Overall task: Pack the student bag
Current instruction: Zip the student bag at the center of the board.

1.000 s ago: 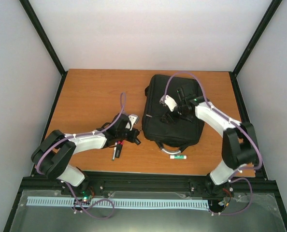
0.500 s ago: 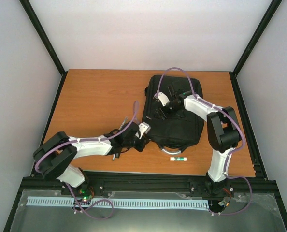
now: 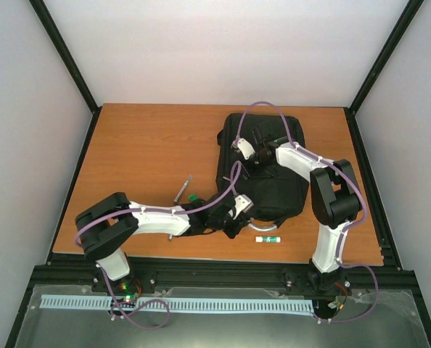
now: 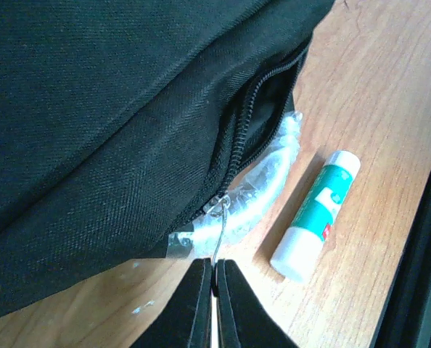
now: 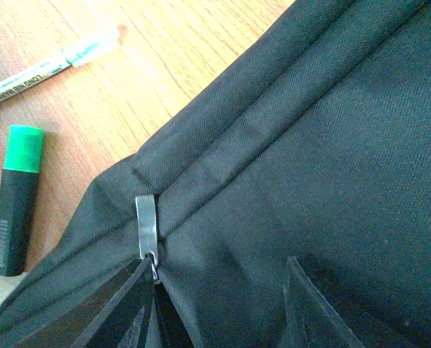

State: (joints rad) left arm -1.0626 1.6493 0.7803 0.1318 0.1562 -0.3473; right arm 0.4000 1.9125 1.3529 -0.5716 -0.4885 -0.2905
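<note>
Black bag [image 3: 273, 194] on the orange wood-grain table [image 3: 143, 145]; glue stick [image 3: 268, 237] green and white, marker [image 5: 16, 199] black, green-capped.

The left white-and-black jointed arm [image 3: 154, 217] folds at its black elbow near its base, and its white forearm stretches low to the right along the near side. Its black two-finger left gripper [image 4: 213, 267] has the jaws pressed together, pinching a thin silver wire zip ring [image 4: 220, 230] at the very tips. The right white-and-black jointed arm [image 3: 302, 163] rises from its base to a black elbow, then reaches back and to the left. The black two-finger right gripper [image 5: 219, 267] points down with its fingers [image 5: 121, 304] standing apart, nothing clamped between them. A purple cable [image 3: 263, 107] arches over the right forearm.
</note>
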